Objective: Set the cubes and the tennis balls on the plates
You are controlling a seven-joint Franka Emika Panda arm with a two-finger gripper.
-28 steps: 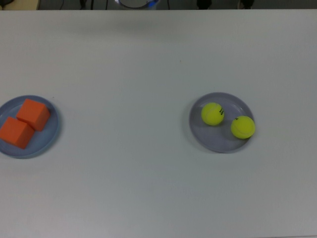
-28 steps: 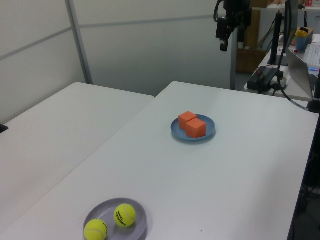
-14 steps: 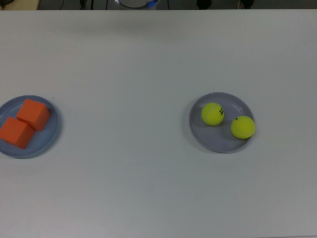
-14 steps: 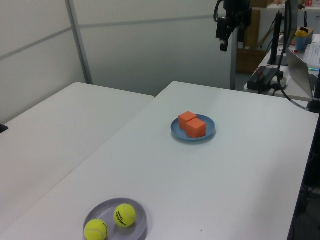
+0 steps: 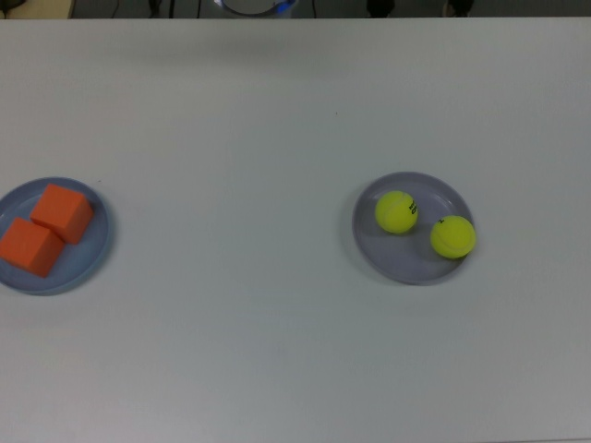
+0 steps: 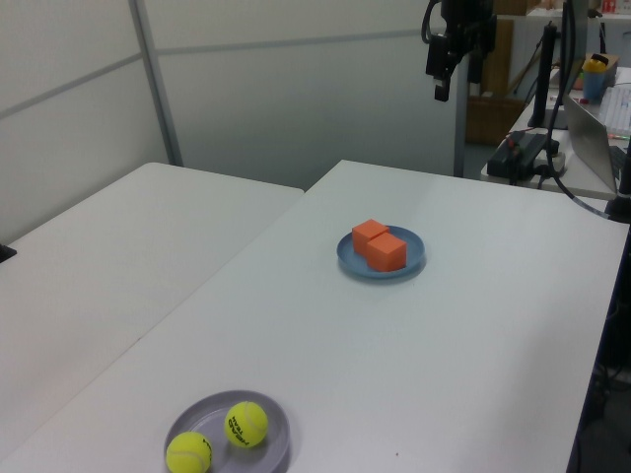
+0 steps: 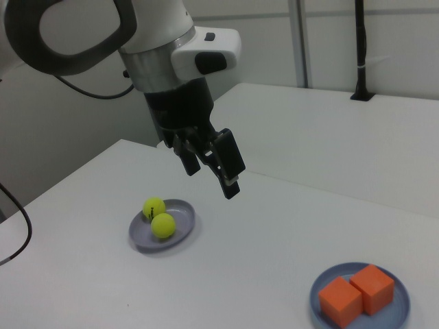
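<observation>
Worktop (image 5: 277, 351): white, carries both plates, well apart.

Arm: raised above the worktop, holding nothing. Gripper (image 7: 216, 168): fingers spread apart and empty, pointing almost straight down, hanging clear of every item; in the left view it shows high at about 1 o'clock (image 6: 441, 69), out beyond the worktop's far edge.

Blue plate (image 5: 97, 254): at 9 o'clock in the top view. Holds both cubes.

Purple plate (image 5: 369, 242): at 3 o'clock of centre in the top view. Holds both balls.

Cubes (image 5: 63, 212) (image 5: 28, 246): orange, side by side and touching, resting flat on the blue plate.

Balls (image 5: 396, 211) (image 5: 452, 236): yellow-green, close together; one near the plate's middle, the other against its rim at about 4 o'clock.

Status: judged complete; all four items sit on plates, nothing loose on the worktop, no step appears left.
</observation>
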